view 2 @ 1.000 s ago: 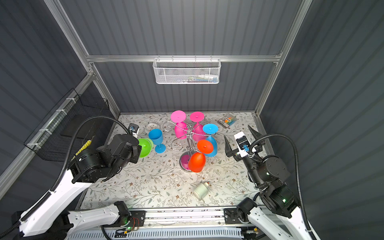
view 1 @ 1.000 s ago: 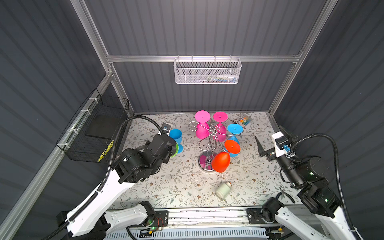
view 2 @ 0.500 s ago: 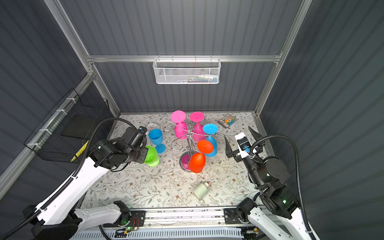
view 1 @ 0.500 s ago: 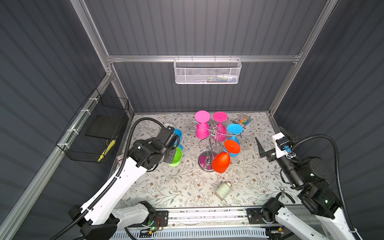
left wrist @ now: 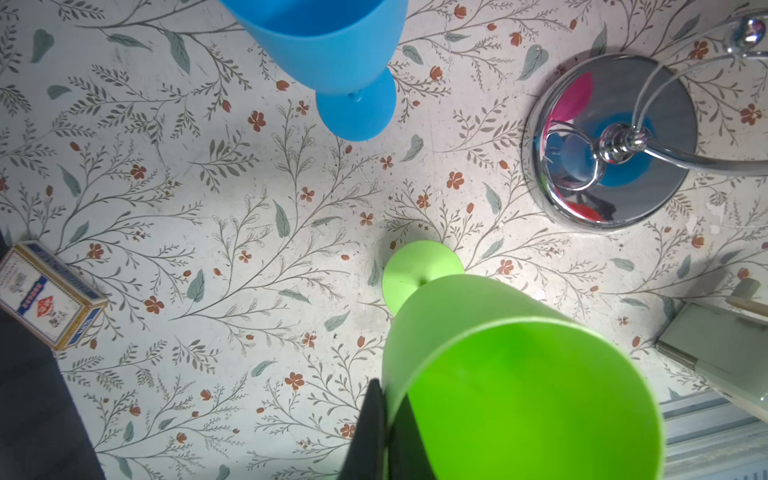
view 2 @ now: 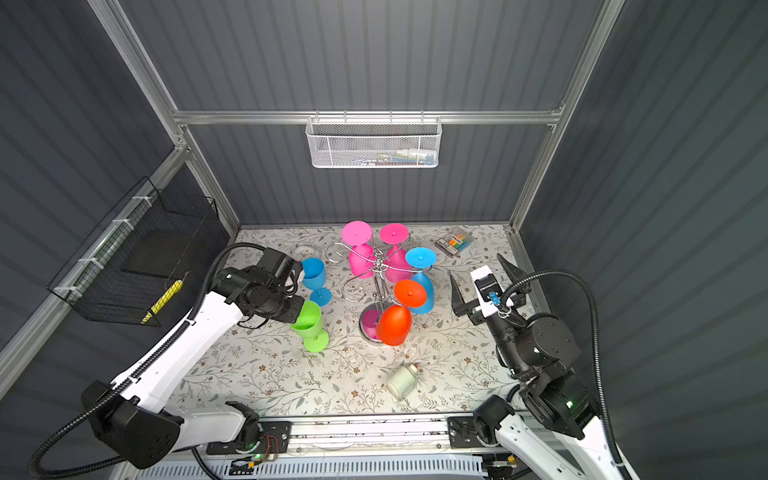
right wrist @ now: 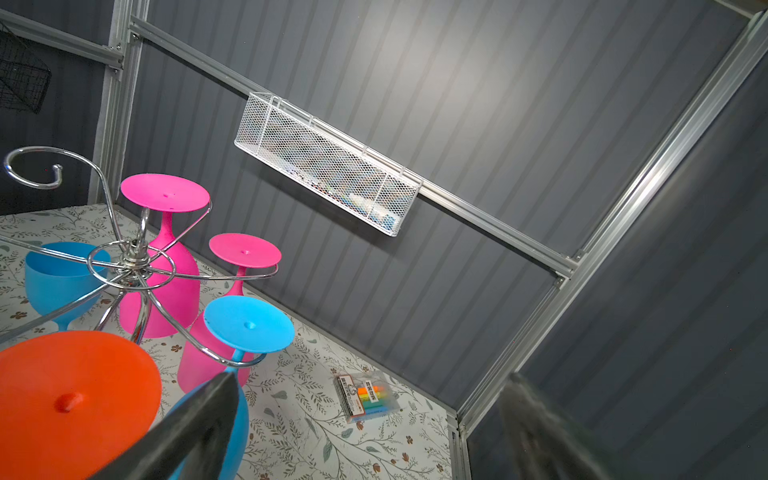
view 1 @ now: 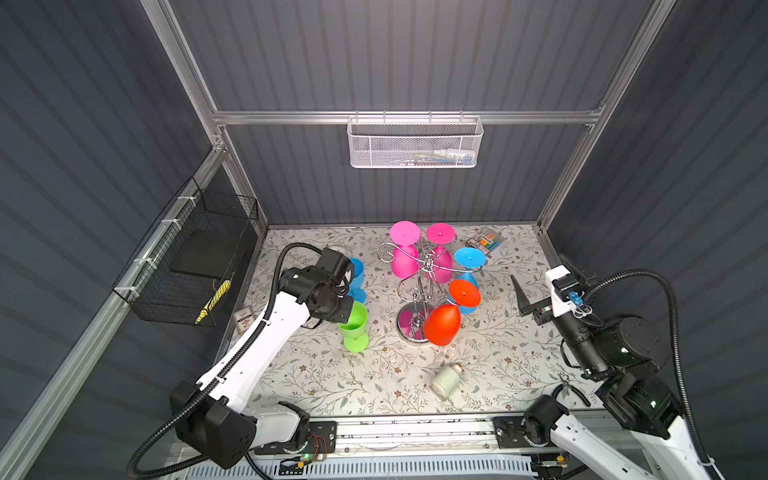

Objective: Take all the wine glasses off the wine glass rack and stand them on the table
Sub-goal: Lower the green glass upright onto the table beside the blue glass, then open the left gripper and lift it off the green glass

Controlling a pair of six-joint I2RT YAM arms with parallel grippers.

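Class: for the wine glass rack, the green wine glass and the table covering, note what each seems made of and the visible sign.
The wine glass rack looks like polished chromed metal wire: its round base mirrors pink and blue. The green wine glass is probably plastic: opaque, matte, evenly coloured. The table covering seems a printed floral sheet, vinyl or paper; unclear.

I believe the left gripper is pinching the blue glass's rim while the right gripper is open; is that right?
Not quite: the left gripper pinches the rim of the green glass, as the left wrist view shows; the right gripper is open.
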